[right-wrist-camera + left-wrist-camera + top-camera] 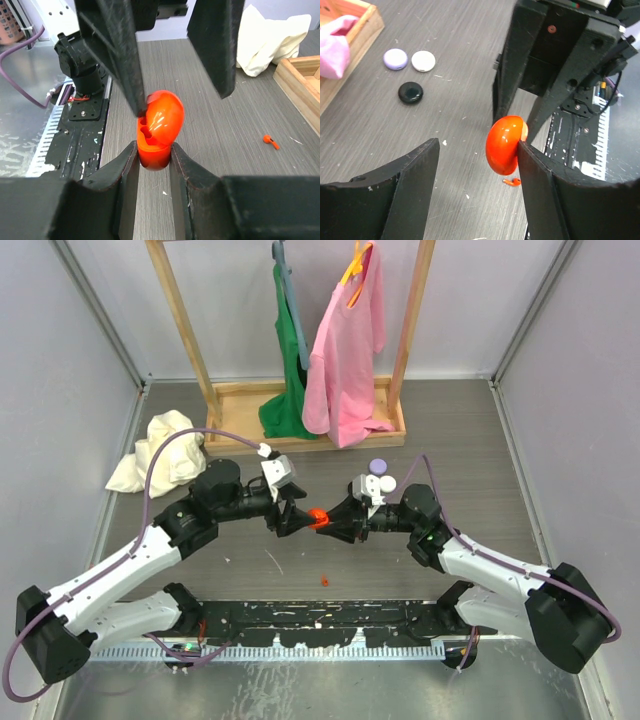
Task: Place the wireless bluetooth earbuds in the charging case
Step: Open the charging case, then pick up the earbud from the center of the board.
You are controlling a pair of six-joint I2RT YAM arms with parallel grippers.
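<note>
The right arm's (480,565) jaws are clamped on the base of the orange charging case (157,130), held above the middle of the tabletop (450,430), lid hinged open and tipped toward the left arm (130,560). The left arm's jaws stand open around the lid, one finger touching it. An orange earbud (324,580) lies loose toward the near edge, directly below the case, about equally near both arms; only the left jaws are free to fetch it. Three round cases (411,70) and a garment rack (300,400) lie toward the far edge, out of the way.
</note>
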